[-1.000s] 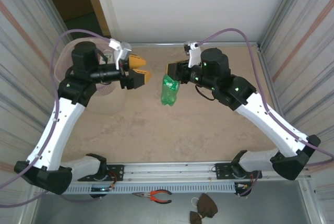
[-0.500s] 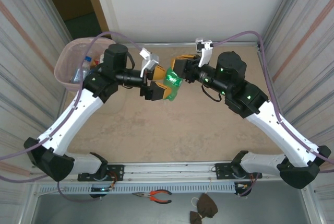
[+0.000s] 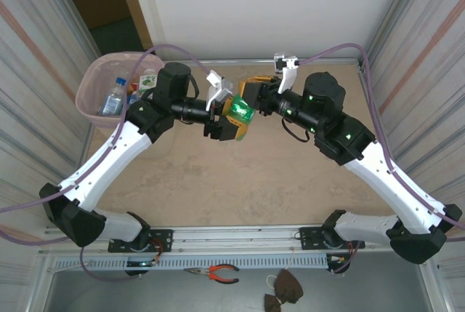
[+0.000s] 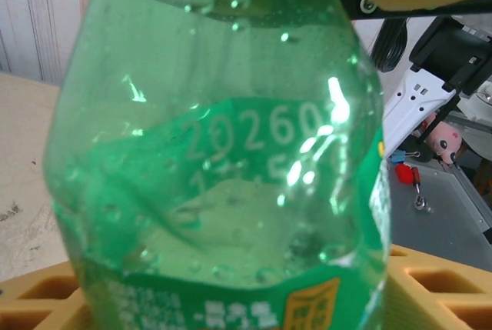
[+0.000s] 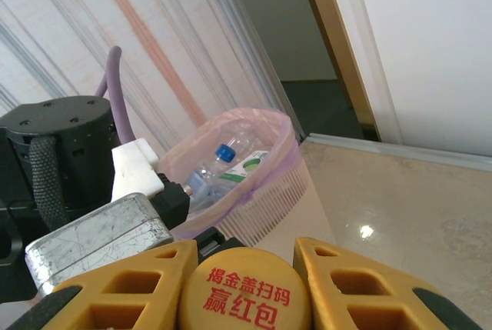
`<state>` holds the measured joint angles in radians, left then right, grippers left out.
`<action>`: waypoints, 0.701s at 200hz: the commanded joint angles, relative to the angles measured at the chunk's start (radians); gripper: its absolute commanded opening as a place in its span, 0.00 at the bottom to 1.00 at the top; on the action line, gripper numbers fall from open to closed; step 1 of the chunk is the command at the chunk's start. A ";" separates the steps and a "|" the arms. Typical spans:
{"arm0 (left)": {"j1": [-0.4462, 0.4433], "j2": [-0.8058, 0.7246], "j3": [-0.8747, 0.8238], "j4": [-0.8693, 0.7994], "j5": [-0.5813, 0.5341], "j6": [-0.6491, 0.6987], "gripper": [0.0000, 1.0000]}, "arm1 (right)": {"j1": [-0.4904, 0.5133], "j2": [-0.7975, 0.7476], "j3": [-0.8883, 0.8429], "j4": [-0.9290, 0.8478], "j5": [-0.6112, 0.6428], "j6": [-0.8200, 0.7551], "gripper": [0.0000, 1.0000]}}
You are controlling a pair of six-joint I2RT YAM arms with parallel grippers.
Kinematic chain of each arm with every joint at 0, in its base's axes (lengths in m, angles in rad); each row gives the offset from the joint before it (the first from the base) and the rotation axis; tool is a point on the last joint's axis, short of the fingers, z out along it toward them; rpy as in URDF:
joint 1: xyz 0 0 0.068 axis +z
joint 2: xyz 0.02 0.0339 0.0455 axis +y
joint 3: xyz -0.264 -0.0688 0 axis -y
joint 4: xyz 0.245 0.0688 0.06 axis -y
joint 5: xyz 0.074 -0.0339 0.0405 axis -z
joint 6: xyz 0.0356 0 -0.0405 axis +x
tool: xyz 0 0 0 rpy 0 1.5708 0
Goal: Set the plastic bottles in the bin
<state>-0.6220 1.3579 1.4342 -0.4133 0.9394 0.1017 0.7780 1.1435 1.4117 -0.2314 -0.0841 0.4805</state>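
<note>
A beige table (image 3: 218, 181) spans the top view. At its upper left stands a pink mesh bin (image 3: 86, 88) holding several plastic bottles (image 3: 112, 100). Two arms meet at upper centre around a green bottle (image 3: 242, 111), held above the table. The right gripper (image 5: 246, 259) is clamped on its yellow cap (image 5: 246, 303). The left gripper (image 3: 237, 119) has a finger on either side of the bottle's body; whether it squeezes cannot be told.
</note>
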 commanded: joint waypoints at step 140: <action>0.104 -0.031 0.224 -0.360 -0.190 0.187 0.55 | -0.007 -0.041 0.051 -0.091 0.079 -0.044 0.75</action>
<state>-0.5850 1.3556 1.5780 -0.6140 0.8257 0.2077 0.7780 1.1370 1.4292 -0.2707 -0.0708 0.4782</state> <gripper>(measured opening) 0.564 0.736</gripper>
